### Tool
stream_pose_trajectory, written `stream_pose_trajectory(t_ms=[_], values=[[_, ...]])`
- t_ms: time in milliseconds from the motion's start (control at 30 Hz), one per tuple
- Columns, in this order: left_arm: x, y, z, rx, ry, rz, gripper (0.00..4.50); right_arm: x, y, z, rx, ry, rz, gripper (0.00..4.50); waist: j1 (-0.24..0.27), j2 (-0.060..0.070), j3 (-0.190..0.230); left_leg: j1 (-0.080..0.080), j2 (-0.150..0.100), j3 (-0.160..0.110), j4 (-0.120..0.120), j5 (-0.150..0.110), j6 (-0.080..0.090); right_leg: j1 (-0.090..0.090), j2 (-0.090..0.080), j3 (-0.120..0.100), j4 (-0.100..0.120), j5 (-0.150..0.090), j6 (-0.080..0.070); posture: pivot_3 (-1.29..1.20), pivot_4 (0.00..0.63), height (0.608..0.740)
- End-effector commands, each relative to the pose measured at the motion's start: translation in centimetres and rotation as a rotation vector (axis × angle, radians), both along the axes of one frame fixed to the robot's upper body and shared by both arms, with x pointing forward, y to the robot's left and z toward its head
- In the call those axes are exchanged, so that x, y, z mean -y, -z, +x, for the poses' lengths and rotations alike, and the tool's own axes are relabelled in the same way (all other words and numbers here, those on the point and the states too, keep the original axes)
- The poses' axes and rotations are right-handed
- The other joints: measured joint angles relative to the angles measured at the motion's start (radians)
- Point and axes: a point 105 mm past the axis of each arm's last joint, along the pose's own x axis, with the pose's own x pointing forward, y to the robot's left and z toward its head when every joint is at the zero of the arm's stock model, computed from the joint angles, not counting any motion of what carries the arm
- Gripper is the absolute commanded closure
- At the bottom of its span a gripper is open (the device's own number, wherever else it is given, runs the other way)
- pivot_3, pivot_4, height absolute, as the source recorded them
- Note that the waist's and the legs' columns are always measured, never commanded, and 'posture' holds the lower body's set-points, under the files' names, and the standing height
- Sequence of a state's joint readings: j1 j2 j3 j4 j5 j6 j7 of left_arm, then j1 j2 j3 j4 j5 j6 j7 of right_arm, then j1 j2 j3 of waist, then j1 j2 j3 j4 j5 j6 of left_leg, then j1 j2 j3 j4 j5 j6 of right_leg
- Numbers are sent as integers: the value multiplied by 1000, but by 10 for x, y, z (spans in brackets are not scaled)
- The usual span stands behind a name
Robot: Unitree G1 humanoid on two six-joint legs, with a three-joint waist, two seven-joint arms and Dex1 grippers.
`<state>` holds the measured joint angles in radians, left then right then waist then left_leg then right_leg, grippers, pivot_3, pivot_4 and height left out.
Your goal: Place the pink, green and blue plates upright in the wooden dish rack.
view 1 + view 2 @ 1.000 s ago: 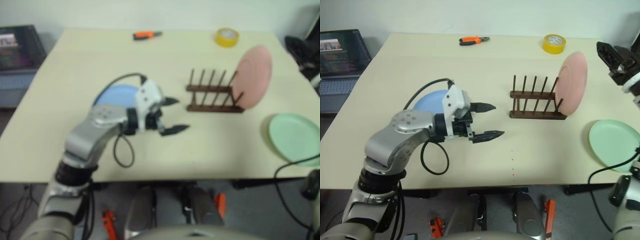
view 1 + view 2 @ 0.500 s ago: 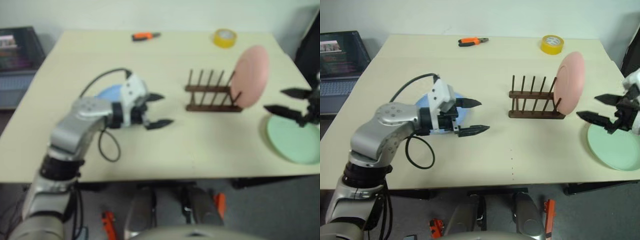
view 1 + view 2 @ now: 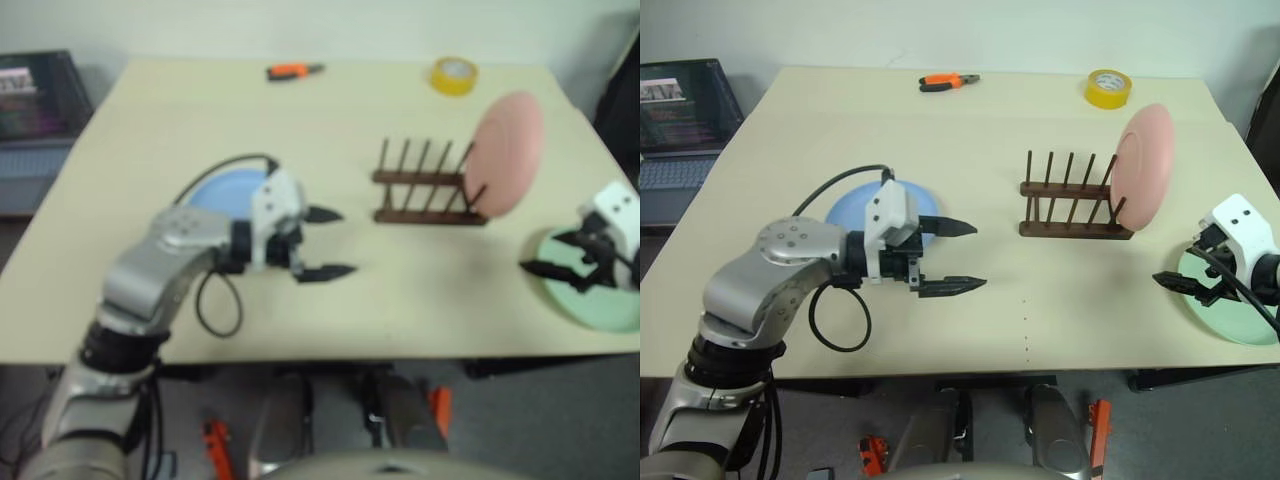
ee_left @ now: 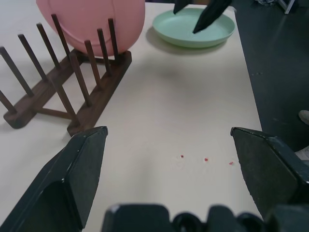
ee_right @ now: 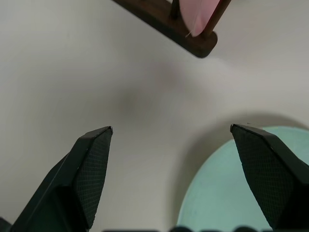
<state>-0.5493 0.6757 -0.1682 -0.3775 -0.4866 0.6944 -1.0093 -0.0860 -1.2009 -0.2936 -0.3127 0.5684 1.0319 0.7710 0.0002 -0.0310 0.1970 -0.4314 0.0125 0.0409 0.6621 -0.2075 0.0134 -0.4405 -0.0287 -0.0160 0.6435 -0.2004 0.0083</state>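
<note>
1. Right eye view shows the pink plate [image 3: 1141, 167] standing up in the wooden dish rack [image 3: 1072, 207], at the rack's right end, leaning a little on the pegs.
2. The green plate [image 3: 1238, 303] lies flat on the table [image 3: 1060, 300], near the right edge, in front of the rack.
3. My right gripper [image 3: 1188, 282] is over the left rim of the green plate. Its two fingers are spread wide and hold nothing.
4. The blue plate [image 3: 853, 208] lies flat on the left part of the table, partly hidden behind my left arm.
5. My left gripper [image 3: 955, 257] points toward the rack. Its fingers are wide apart and empty.
6. At the far edge sit a yellow tape roll [image 3: 1109, 87] and orange pliers [image 3: 947, 81].
7. A laptop [image 3: 682, 115] is off to the left of the table.
</note>
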Motion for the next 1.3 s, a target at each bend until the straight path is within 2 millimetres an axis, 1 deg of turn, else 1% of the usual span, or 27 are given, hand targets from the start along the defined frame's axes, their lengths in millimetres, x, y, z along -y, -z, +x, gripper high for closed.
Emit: stream_pose_trajectory(t_ms=[33,100,200,300,433,600,800,933,1000,1133,1300], values=[[2,-4,-2,19,34,1,0,7,-7,-3,28,36,-39,238,0,0,0,0,0,0,0,0,0,0,0,0,0,0,0,0,150,740],[3,-3,0,21,33,2,0,9,-3,-6,8,52,-40,238,0,0,0,0,0,0,0,0,0,0,0,0,0,0,0,0,150,740],[16,-6,0,38,77,-8,0,9,5,-10,-24,66,-34,238,1,0,0,0,0,0,0,0,0,0,0,0,0,0,0,0,150,740],[27,-5,-1,51,114,-9,0,15,10,-9,-38,97,-67,238,1,0,0,0,-1,0,1,0,0,1,0,1,0,0,0,0,150,740],[35,-6,-4,50,136,-24,0,15,18,-8,-45,103,-75,238,-3,0,0,0,0,0,1,0,0,0,1,2,0,0,0,0,150,740],[35,-3,-9,37,149,-28,0,16,24,-8,-50,117,-80,238,-2,0,0,0,1,-1,0,0,0,0,2,1,0,0,0,0,150,740],[35,-2,-10,34,146,-25,0,20,27,-7,-57,132,-93,238,-2,0,0,0,0,0,1,0,0,1,2,2,0,0,0,0,150,740],[35,-2,-10,36,142,-30,0,21,30,1,-25,167,-22,238,-2,0,0,0,0,-1,1,0,0,1,3,2,0,0,0,0,150,740],[34,-2,-10,37,139,-29,0,26,34,3,-26,185,-43,238,-2,0,0,0,0,-1,1,0,0,1,3,2,0,0,0,0,150,740],[34,-2,-10,38,136,-28,0,28,37,6,-21,199,-34,238,-2,0,0,0,0,-1,1,0,0,1,3,2,0,0,0,0,150,740],[35,-2,-11,38,134,-31,0,36,43,6,-32,225,-57,238,-2,0,0,0,0,0,1,0,0,1,3,3,1,0,0,0,150,740]])
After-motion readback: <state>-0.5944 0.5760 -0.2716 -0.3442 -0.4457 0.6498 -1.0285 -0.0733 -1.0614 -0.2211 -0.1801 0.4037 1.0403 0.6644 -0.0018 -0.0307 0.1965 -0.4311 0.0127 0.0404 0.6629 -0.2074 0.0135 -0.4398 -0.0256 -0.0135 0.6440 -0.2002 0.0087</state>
